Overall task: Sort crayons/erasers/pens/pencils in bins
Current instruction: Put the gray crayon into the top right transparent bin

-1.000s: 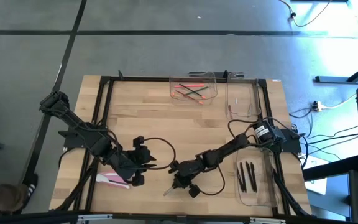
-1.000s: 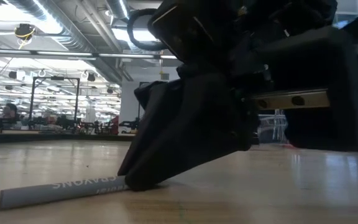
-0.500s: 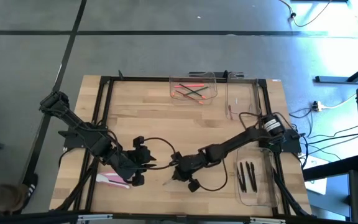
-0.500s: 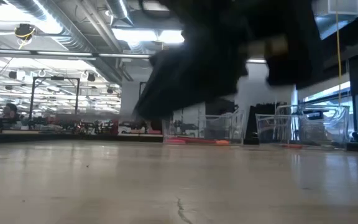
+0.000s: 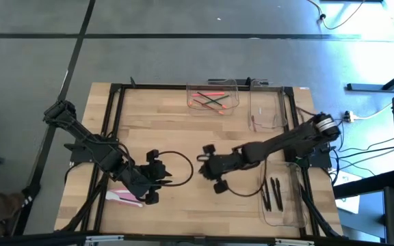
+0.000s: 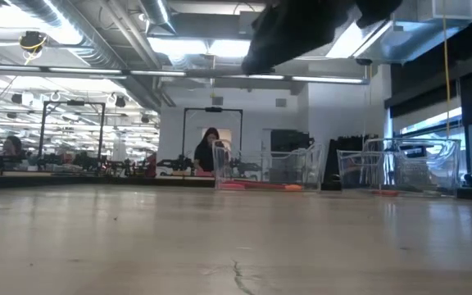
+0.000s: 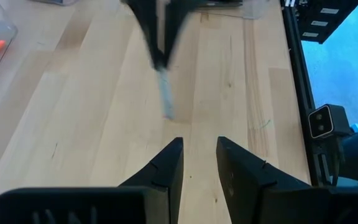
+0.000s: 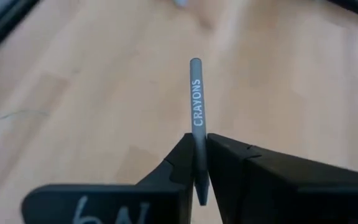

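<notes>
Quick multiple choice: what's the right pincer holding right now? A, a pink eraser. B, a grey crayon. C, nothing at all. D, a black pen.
B: the right wrist view shows the right pincer shut on a grey crayon with CRAYONS printed along it, held above the wooden table.

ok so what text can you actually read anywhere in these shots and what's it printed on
"CRAYONS": printed along the grey crayon clamped in the right gripper.
White marks on the right gripper's body, near the picture's bottom edge in its wrist view: cut off, unreadable.
Nothing else is readable.
</notes>
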